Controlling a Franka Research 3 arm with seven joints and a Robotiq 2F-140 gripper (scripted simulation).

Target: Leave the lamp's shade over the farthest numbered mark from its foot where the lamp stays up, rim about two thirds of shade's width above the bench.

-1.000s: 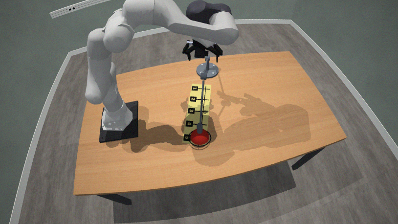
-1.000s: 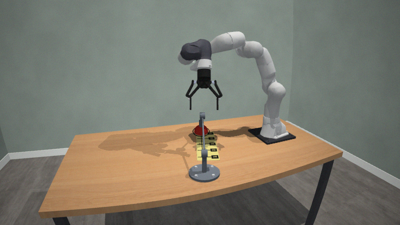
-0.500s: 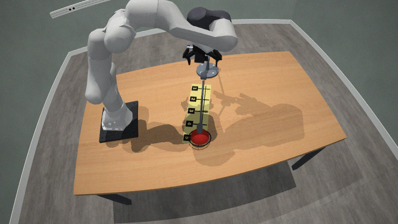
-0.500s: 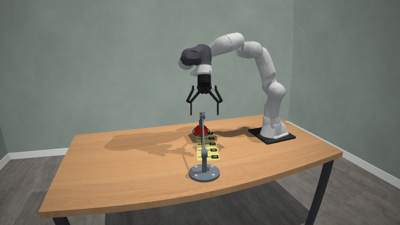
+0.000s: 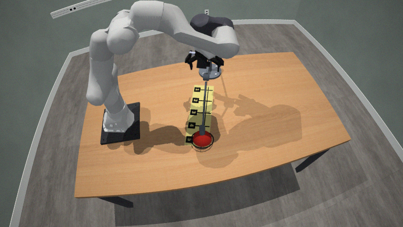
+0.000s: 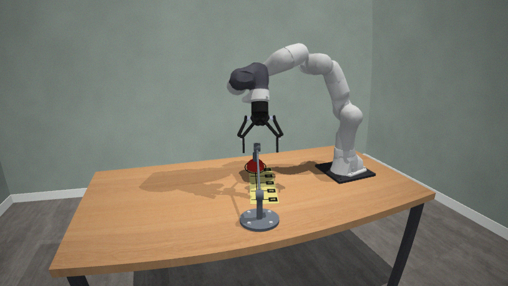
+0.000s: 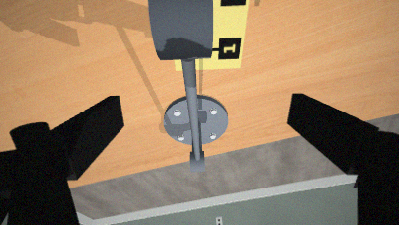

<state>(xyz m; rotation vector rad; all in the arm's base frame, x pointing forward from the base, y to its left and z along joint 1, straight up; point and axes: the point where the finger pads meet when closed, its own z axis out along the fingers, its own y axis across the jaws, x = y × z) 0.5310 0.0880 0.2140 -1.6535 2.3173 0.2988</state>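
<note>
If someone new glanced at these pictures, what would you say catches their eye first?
Probably the red lamp shade, sitting low at the far end of the yellow numbered strip, well away from the lamp's grey round foot. Next, the white arm's black pincer, wide open and holding nothing, poised above the lamp's round foot.

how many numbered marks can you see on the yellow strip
5, in a row along the yellow strip: first nearest the lamp foot, then second, third, fourth and a fifth beside the red shade, which may partly cover it.
</note>
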